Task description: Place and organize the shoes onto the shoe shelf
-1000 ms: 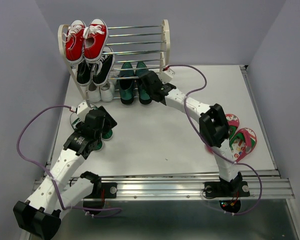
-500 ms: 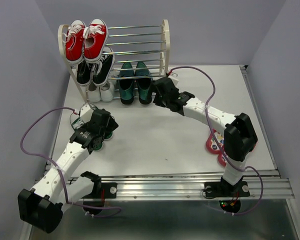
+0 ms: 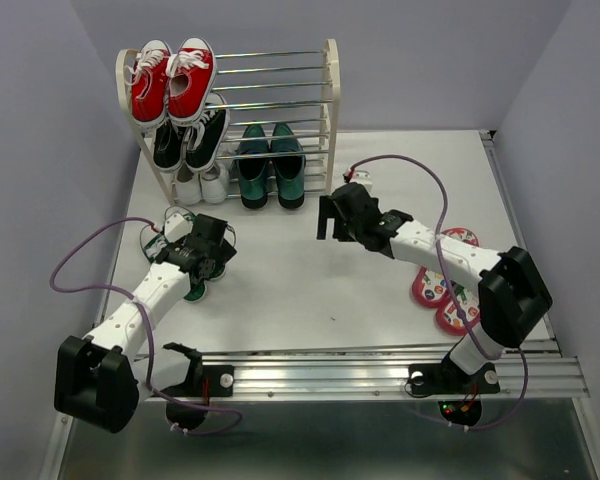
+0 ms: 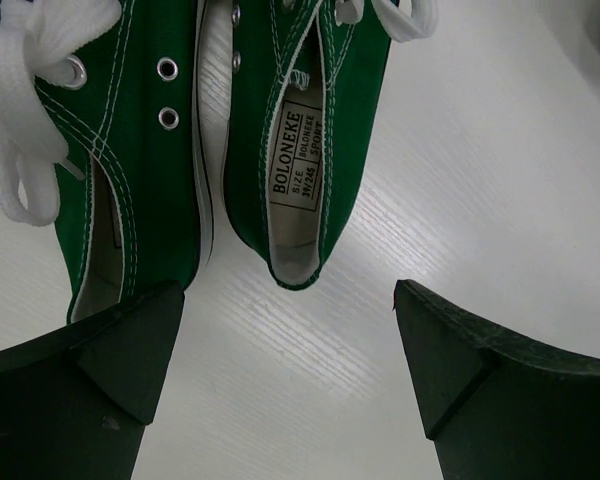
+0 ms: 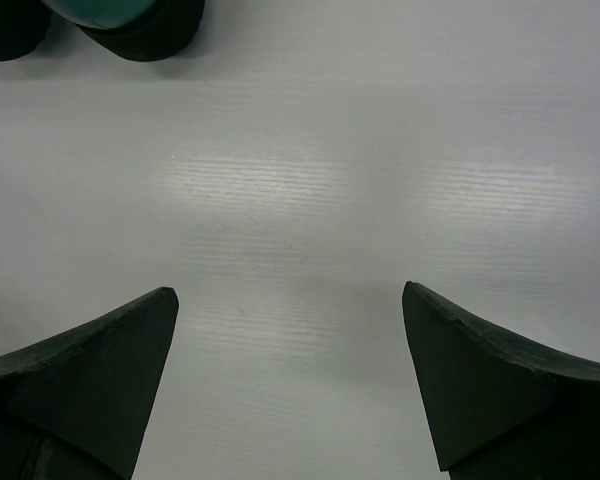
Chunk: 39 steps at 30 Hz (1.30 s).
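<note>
Left gripper [image 4: 289, 300] hangs with jaws spread wide, holding nothing; the sneakers [image 4: 140, 180] lie just ahead, heels toward it, toes pointing away.

Spread end effector [image 5: 288, 290] above white table [image 5: 310, 180], loafers [image 5: 145, 25] top-left.

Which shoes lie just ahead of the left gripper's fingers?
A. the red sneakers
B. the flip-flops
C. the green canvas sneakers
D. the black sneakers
C: the left wrist view shows the green canvas sneakers with white laces right before the open left gripper.
</note>
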{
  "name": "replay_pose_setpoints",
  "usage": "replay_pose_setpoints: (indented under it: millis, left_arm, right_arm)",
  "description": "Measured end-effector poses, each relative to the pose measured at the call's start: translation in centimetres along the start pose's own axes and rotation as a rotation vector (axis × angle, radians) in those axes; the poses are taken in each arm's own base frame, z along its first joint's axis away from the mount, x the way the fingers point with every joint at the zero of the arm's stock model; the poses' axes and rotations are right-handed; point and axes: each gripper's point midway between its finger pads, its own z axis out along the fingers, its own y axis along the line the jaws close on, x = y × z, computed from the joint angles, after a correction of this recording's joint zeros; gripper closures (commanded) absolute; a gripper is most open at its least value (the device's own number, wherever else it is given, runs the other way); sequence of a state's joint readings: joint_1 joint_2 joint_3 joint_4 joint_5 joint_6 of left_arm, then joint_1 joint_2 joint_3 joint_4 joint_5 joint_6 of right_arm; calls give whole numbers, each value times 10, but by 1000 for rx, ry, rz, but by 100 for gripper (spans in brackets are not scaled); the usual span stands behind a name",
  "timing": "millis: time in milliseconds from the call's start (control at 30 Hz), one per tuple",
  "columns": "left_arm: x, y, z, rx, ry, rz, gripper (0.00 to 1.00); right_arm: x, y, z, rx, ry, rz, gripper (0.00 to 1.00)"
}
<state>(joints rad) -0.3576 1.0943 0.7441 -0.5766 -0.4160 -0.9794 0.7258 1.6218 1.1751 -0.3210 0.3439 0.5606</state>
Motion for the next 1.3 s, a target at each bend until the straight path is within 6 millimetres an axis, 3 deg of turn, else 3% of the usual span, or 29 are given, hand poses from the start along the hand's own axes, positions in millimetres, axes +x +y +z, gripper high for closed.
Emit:
replay_pose_setpoints:
  millis: [167,300,367,500,567,867,1033,1200,1300]
  left_arm:
    - [1,3,8,-28,10,0,1]
    - [2,1,8,-18,17,3,1]
    - [2,-1,7,-9,21,6,1]
    - [1,-5,4,22,20,9,1]
    - [0,-7,2,33,21,9,1]
    - [3,-14,-4,86,49,28,1]
    - [2,-17,-7,107,46,27,1]
    - [1,-19,-8,117,45,30,1]
    - [1,-19,-8,119,47,33,1]
  right_arm:
    - [-10,-16,-19,32,-57,19,0]
    - [-9,-51,-29,121,-60,98,0]
    - [-8,-89,-29,197,-49,177,0]
    - [2,-191,-36,410,-30,366,0]
    - [10,-221,-44,488,-22,415,0]
    - [28,-249,-53,557,3,480,0]
    - [34,-254,-53,568,19,486,1]
    - [42,-263,-45,608,58,472,22]
    - [49,-268,-40,635,84,456,24]
